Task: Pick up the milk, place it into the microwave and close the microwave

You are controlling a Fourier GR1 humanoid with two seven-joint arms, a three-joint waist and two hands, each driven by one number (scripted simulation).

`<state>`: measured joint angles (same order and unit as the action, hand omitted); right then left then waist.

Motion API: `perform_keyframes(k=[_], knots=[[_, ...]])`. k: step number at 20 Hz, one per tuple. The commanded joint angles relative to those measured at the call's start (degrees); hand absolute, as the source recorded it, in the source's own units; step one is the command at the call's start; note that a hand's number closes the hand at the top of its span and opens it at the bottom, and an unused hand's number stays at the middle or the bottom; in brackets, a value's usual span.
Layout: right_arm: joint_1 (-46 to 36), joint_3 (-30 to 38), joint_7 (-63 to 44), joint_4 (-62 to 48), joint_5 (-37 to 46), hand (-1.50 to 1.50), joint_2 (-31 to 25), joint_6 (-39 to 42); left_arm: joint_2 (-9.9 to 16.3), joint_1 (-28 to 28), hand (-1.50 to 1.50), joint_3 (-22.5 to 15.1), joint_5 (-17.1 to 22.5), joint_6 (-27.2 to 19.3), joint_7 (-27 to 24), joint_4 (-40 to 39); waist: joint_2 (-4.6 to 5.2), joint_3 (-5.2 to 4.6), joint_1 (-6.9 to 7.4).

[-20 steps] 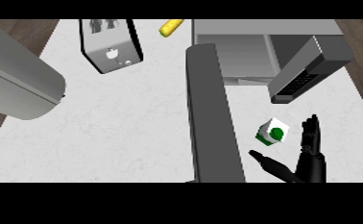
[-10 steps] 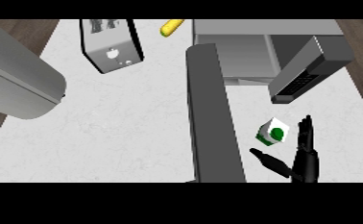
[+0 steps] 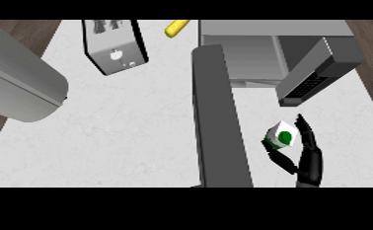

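The robot's right hand [image 3: 306,155] flanked the milk [image 3: 281,135] on the white table [image 3: 131,125], low on the view's right side. The carton stood just right of the microwave's long grey open door that crossed the table from the lower edge towards the top. The fingers [image 3: 304,128] rose spread along the carton's right side while the thumb [image 3: 280,159] reached under its lower left, so the milk sat between them; whether either touched it could not be told from the head view, and the hand had not curled round it.

The carton lay ahead of the palm and slightly to its left, so this was plainly the nearer hand; no left hand was seen. The open microwave [image 3: 247,51] waited well apart, further up the table, its grey door swung out on the left, to the left of the milk. Lifting the carton would likely call for the hand to close first, then carry it up and leftward past the keypad panel's edge.
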<state>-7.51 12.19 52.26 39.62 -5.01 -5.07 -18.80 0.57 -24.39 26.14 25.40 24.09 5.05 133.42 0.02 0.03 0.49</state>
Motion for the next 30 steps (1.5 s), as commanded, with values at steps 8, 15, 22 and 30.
perform_keyframes(k=[8,15,22,30], knots=[[-7.2,0.8,10.9,-8.0,2.0,1.50,0.1,-2.0,-0.5,0.7,-1.50,2.1,-0.2,2.4,-3.0,-3.4,0.02,-0.01,0.02],[-11.7,-2.4,10.4,-11.6,3.7,1.50,-6.4,14.0,1.0,2.2,-1.50,2.1,0.6,1.1,-1.0,-2.9,0.31,0.09,0.39],[-13.9,-6.5,13.3,-13.5,5.5,1.50,-7.2,26.3,0.4,-0.6,-1.50,2.4,3.2,3.1,-0.3,-1.7,0.14,0.08,0.73],[-12.7,-10.4,2.5,2.0,6.3,1.50,-4.4,23.0,0.3,0.8,-1.50,5.4,3.4,1.4,1.5,-0.3,-0.16,-0.05,-0.45]])
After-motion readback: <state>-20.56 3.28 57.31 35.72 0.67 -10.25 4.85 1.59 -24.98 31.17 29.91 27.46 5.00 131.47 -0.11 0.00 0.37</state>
